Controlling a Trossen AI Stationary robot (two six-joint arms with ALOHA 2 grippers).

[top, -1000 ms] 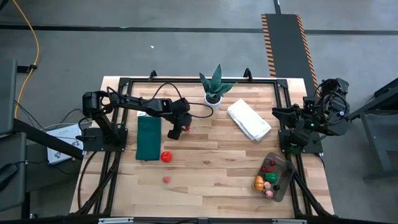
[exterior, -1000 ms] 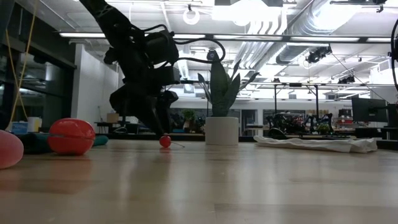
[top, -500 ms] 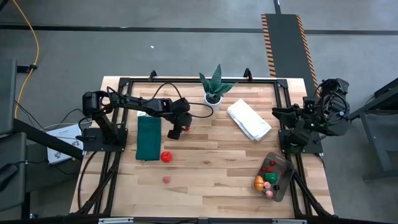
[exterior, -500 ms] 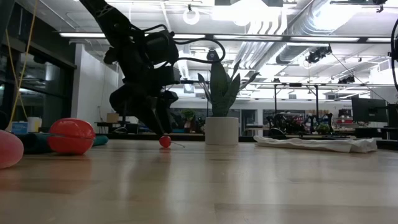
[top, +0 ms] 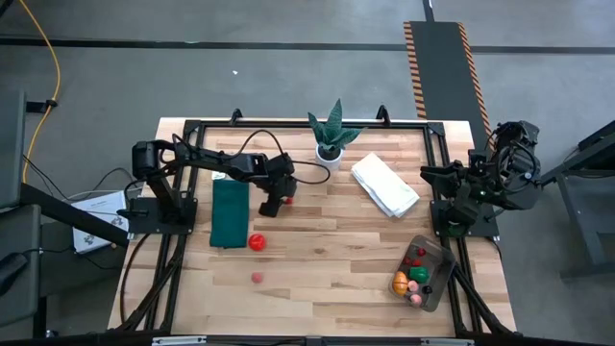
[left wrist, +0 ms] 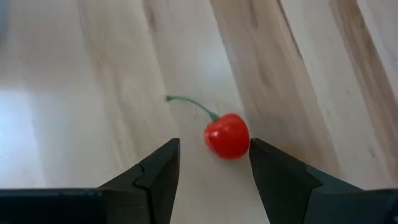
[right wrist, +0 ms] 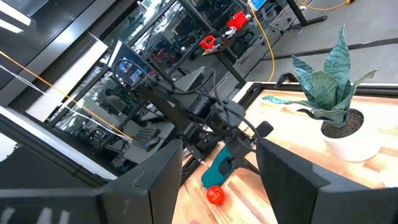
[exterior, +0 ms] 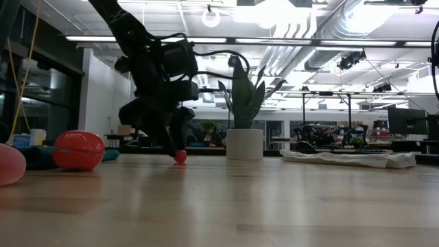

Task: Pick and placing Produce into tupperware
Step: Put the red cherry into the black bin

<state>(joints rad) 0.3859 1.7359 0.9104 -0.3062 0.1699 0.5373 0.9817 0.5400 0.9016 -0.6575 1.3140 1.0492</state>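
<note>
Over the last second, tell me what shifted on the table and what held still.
The left gripper edged slightly toward the green mat side and settled low around the small red cherry, fingers open on either side of it, not closed on it. The cherry itself stayed on the wood. The right gripper stayed parked at the table's right edge, and the red tomato, pink berry and tupperware did not move.

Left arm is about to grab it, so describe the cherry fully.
The cherry is small, round, glossy red, with a thin curved green stem pointing away from the left pincer. It looks like plastic. It lies on the wooden table between the open fingers, nearer one of them, not yet gripped.
</note>
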